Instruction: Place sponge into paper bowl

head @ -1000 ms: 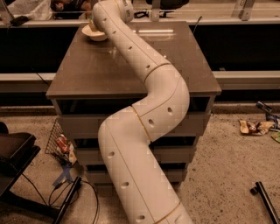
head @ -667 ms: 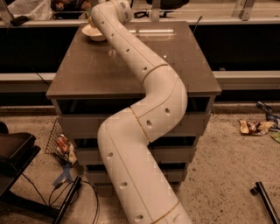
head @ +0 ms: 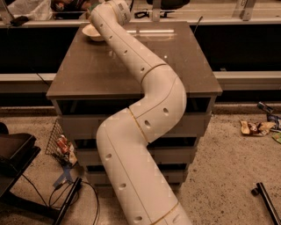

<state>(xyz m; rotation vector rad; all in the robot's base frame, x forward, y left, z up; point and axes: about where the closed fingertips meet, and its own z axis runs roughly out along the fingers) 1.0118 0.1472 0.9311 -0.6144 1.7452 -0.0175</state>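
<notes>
The paper bowl (head: 91, 31) sits at the 11 o'clock corner of the table (head: 88, 74), a shallow round cream dish with a thin flared rim. Part of its right side is covered by the arm (head: 145, 114). The arm is made of smooth off-white tube sections with small dark oval holes and thin brass-coloured seams, and it snakes up from 6 o'clock, bends over the table's front edge and runs toward 11 o'clock. The gripper (head: 94, 9) is at the top edge of the view, just above the bowl and mostly hidden behind the wrist; I cannot tell whether it is parted, together or clamped on anything. The sponge cannot be made out, since the arm's end covers that spot. The table has a flat grey-brown top with a dull sheen and open shelves below. No writing can be read anywhere. At 8 o'clock on the speckled floor a wire basket (head: 56, 139) holds bright wrappers, with a blue tape cross (head: 66, 176) and black cables (head: 66, 200) near it. Crumpled wrappers (head: 254, 127) lie at 3 o'clock, and a black bar (head: 266, 203) lies at 4 o'clock.
</notes>
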